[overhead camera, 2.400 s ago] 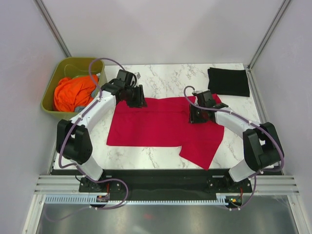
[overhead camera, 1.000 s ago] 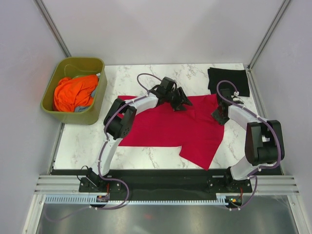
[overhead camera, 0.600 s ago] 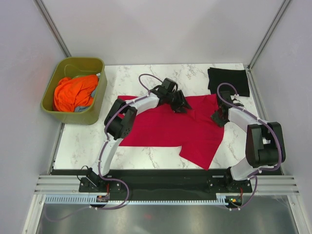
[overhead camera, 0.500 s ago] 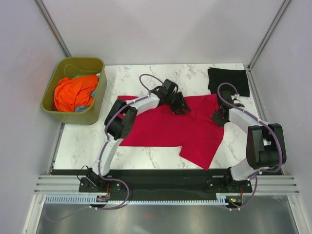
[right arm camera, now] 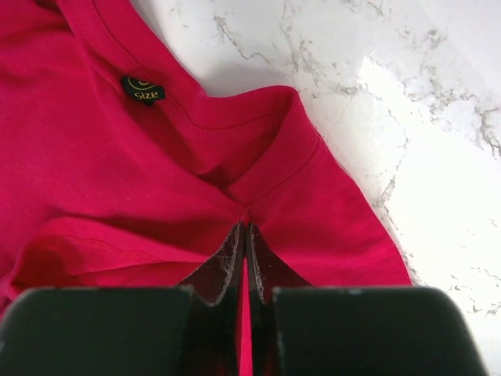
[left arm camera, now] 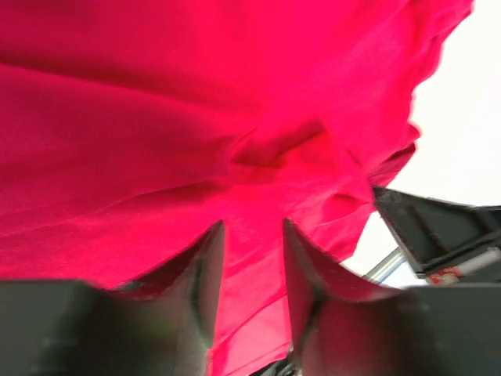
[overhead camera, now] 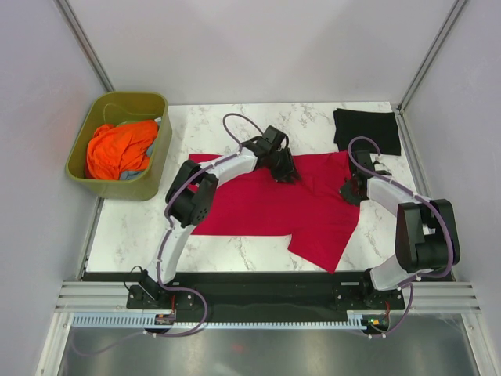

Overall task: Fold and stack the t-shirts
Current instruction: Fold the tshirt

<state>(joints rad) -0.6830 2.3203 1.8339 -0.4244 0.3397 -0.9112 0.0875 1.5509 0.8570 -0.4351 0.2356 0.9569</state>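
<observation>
Biggest first: the white marble tabletop [overhead camera: 235, 125] carries the crimson red cloth t-shirt [overhead camera: 258, 207], spread flat across the centre of the top view, with one flap hanging toward lower right. It is unfolded, so the fold is barely begun. The olive-green plastic tub [overhead camera: 131, 95] sits upper left w/ a crumpled orange cloth [overhead camera: 117, 149] inside. The black cloth t-shirt [overhead camera: 366, 131] lies folded at upper right, apart from the red one; it looks like the stack base.

What changed over approx 2 s: the left gripper [overhead camera: 283, 172] left the red tee's upper-left corner and swung across to its upper middle, and the right gripper [overhead camera: 348, 190] slid from over the cloth out to its right edge by the neck. In the last half-sec the right barely shifted while the left kept moving – they seem to be settling on grasp pts.

Jaws: in the left wrist view the left gripper [left arm camera: 252, 235] has its fingers apart, w/ wrinkled red cloth showing through the gap and nothing clamped. Whether the tips press the cloth I can't tell; the view is too close. In the right wrist view the right gripper [right arm camera: 244, 235] is closed, pinching a small ridge of red fabric just below the ribbed collar [right arm camera: 258, 117], near the black size label [right arm camera: 142, 90].

Meaning: one side is gripped and the other is not yet – a lift or fold likely waits on the left closing.
</observation>
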